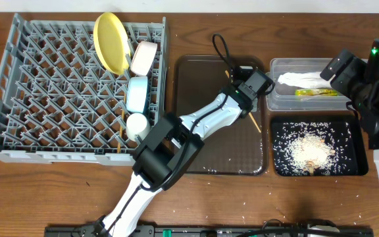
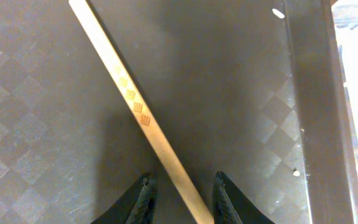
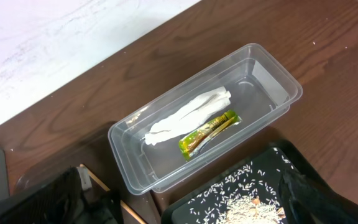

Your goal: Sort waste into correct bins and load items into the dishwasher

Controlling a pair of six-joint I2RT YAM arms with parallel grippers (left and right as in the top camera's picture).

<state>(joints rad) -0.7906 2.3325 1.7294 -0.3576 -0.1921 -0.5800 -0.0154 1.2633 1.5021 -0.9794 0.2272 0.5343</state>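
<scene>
Left gripper (image 2: 182,202): low over the brown serving tray (image 2: 55,124), fingers (image 2: 140,200) partly spread and straddling one chopstick (image 2: 135,112). A sliver of tray shows on each side of the stick, so I read it as not pinched. The stick lies flat and runs diagonally away from the fingertips, forward and to their left, with printed marks partway along. The tray's raised rim is close on the fingers' right, with a couple of stray pale grains by it.

Overhead, my left arm lies across the tray and hides the middle of the stick.

Well off to this gripper's left is the dish rack (image 1: 45,99). It holds the yellow plate (image 1: 109,41), pink-sided bowl (image 1: 143,57), blue bowl (image 1: 137,93), white cup (image 1: 136,125) and a second chopstick (image 1: 122,125) among the pegs beside the cup.

Right gripper (image 3: 185,202): spread wide, holding nothing, hanging above the bins. Below and ahead of it is the clear tub (image 3: 278,68), with the tissue (image 3: 188,115) and snack wrapper (image 3: 207,132) side by side inside. Nearer, under the fingers, is the black tray (image 1: 273,148) with rice crumbs (image 1: 311,151).
</scene>
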